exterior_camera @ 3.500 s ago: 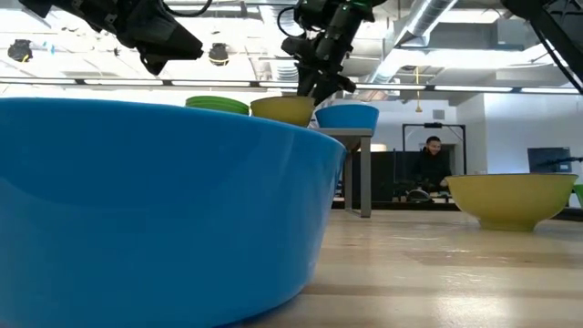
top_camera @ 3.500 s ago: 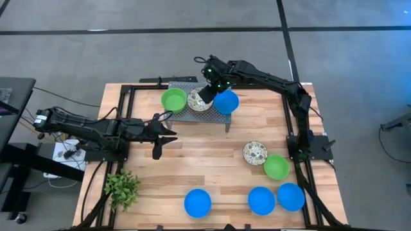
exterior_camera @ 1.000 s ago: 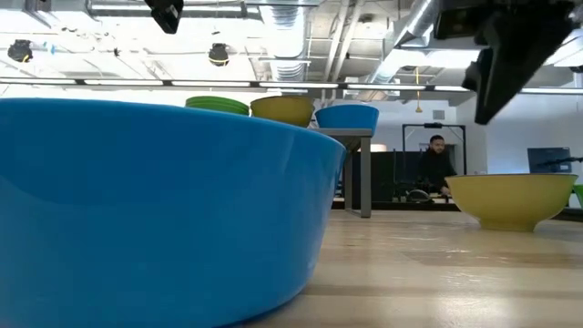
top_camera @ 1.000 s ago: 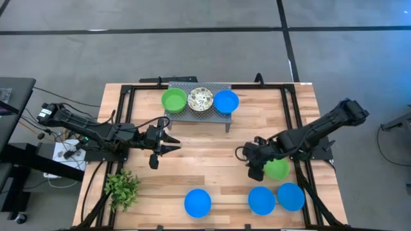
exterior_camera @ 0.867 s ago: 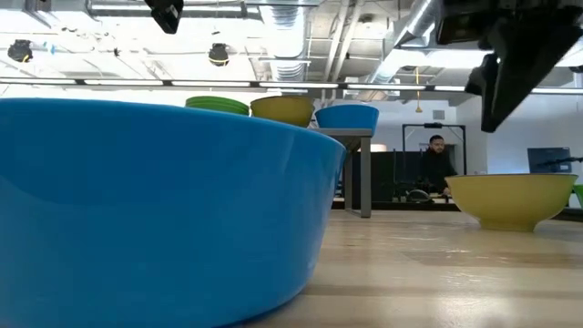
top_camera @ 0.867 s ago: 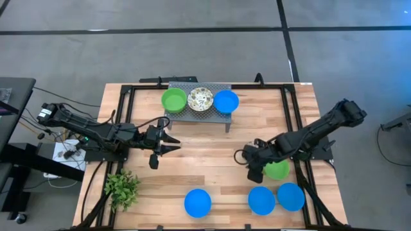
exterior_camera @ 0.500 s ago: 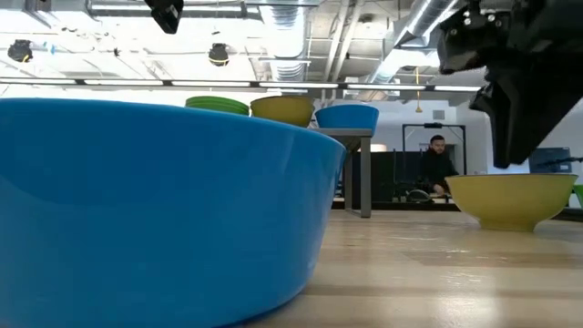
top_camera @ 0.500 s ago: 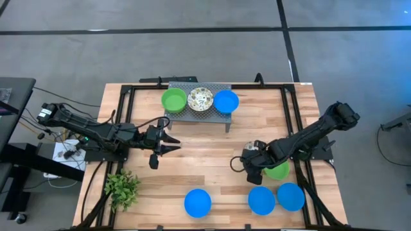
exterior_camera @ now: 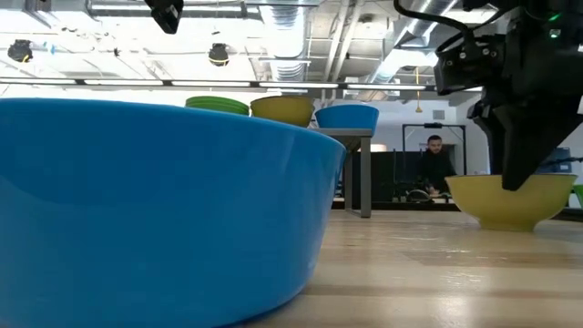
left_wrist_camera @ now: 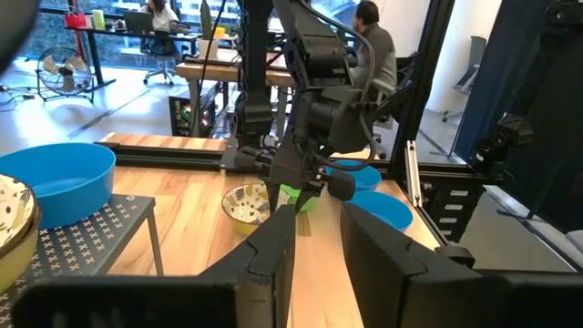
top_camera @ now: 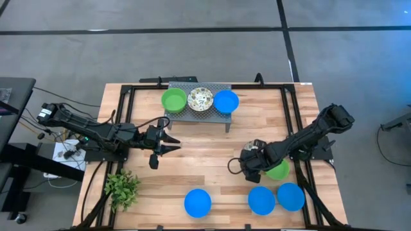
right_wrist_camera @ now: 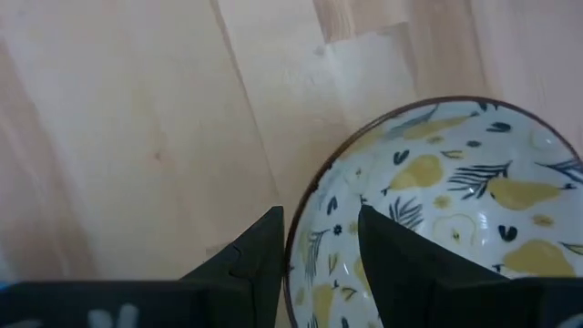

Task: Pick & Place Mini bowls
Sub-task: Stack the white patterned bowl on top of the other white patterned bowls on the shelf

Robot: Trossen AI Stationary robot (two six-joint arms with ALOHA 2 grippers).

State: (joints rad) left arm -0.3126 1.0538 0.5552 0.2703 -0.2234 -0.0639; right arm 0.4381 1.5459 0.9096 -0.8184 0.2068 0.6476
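My right gripper [right_wrist_camera: 319,239] hangs low over the patterned white bowl [right_wrist_camera: 437,210] on the wooden table [top_camera: 212,154], fingers parted astride its rim, one inside and one outside, not yet clamped. My left gripper [top_camera: 172,142] waits left of centre, fingers slightly apart, holding nothing.

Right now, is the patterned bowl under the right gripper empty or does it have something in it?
Empty. The right wrist view looks into the patterned bowl and shows only its painted inside, with the right gripper straddling its rim, one finger inside and one outside.
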